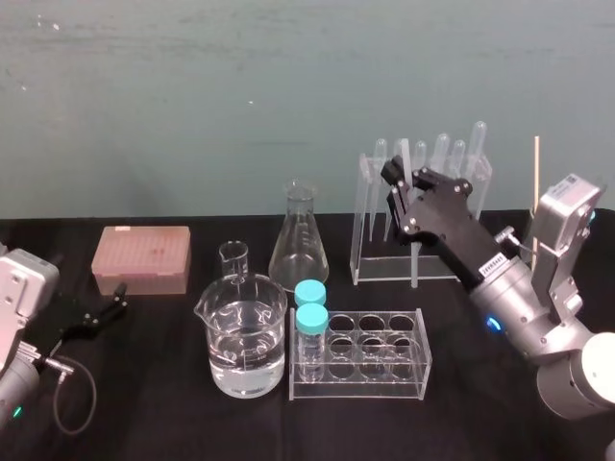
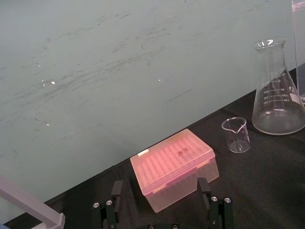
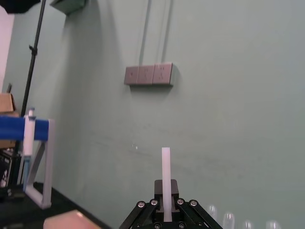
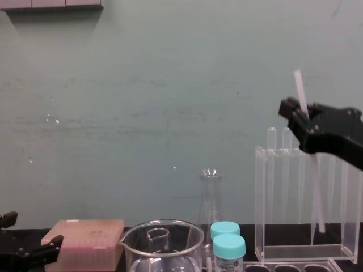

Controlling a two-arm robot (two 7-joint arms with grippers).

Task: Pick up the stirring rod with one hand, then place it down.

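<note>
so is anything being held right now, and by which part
The right gripper holds the stirring rod near its upper end; most of it hangs below the fingers. The left gripper, parked low, holds nothing.

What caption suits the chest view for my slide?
Right gripper holds the stirring rod tilted near the clear rack; left gripper idle beside the pink box.

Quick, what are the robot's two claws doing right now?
Left claw: open, holding nothing, low beside the pink tip box.
Right claw: shut on the stirring rod, up near the clear pipette rack.
</note>
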